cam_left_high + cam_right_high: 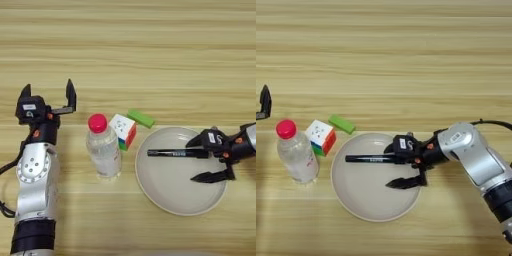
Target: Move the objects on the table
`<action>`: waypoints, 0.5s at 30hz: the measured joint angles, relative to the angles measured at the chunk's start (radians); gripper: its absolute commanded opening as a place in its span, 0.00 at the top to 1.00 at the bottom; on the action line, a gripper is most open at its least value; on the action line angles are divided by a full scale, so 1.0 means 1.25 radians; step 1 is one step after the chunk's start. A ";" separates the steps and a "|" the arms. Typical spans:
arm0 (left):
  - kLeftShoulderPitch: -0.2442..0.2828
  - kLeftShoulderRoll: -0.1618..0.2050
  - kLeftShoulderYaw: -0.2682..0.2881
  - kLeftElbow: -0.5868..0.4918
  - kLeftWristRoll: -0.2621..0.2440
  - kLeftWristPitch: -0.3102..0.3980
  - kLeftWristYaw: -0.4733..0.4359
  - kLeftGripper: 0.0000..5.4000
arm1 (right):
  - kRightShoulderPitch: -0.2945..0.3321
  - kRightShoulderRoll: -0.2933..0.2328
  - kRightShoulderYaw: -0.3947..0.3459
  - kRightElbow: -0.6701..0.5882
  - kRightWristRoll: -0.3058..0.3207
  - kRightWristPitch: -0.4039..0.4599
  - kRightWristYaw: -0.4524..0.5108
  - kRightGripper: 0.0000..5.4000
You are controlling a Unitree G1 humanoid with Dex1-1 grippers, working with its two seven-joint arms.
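Note:
A slim black marker pen [368, 159] lies flat across the cream plate [366, 200], pointing left to right. My right gripper [390, 167] is open over the plate's right half. Its fingers stand wide apart on either side of the pen's right end, the upper finger close beside it. Left of the plate stands a clear bottle with a red cap [103, 150]. A flat green block [140, 118] lies just behind the plate's rim. My left gripper [47, 95] is open at the far left, fingers pointing away, a short way from the bottle.
A small colour cube [123, 131] sits between the bottle and the green block, close to the plate's left rim. The tan wooden table [150, 55] stretches bare across the far half.

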 measured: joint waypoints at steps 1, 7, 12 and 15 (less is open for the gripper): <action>0.000 0.000 0.000 0.000 0.000 0.000 0.000 0.00 | 0.000 0.000 0.002 0.004 -0.002 -0.001 -0.001 0.27; 0.000 0.000 0.000 0.000 0.000 0.000 0.000 0.00 | 0.000 0.003 0.002 0.014 -0.003 -0.003 0.000 0.40; 0.000 0.000 0.000 0.001 0.000 0.000 0.000 0.00 | -0.001 0.003 0.002 0.015 -0.002 -0.003 0.000 0.49; 0.000 0.000 0.000 0.001 0.000 0.000 0.000 0.00 | -0.001 0.003 0.002 0.015 -0.002 -0.002 0.000 0.56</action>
